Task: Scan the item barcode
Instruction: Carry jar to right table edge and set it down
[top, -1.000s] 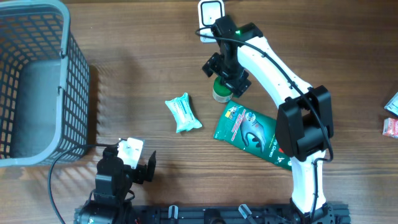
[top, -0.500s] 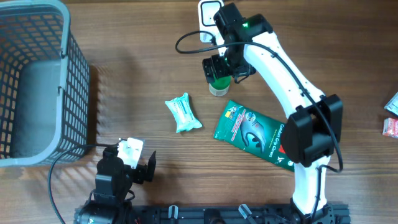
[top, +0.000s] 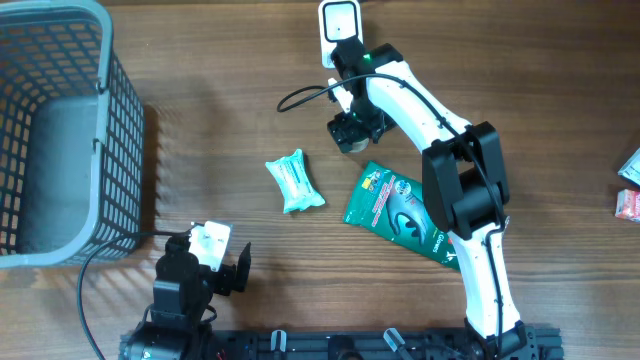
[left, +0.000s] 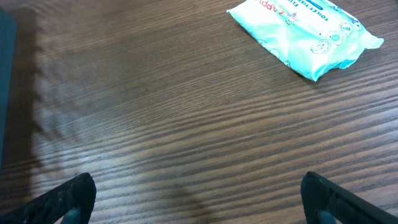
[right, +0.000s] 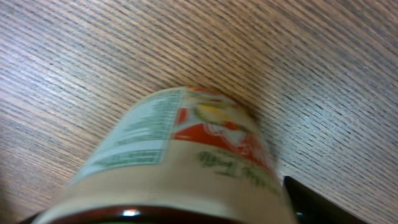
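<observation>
Two fingers of the right gripper (top: 351, 127) straddle the jar (right: 180, 149), which stands directly beneath it on the table (top: 200, 150). I can't tell whether they are pinching it or only bracketing it. The wrist view shows just one dark fingertip (right: 298, 198) at the jar's side, and from overhead the gripper covers nearly all of the jar.

I'd judge the jar hard and stiff, with some weight. It is round, and its smooth label would let it slip or twist in a loose grip. The best hold looks to be across the body below the lid, clear of the printed panel so the code can face the scanner (top: 338, 20) just beyond the gripper.

No barcode is visible. The label's small print is blurred, the far side is hidden, and the lid is cut off at the frame edge. I can't say what the jar is made of.

Near the gripper, toward the base, lies a green pouch (top: 400, 215), with a wipes pack (top: 295, 182) off to its left. Well apart, the left gripper (left: 200, 196) hangs spread wide over bare wood, holding nothing.
</observation>
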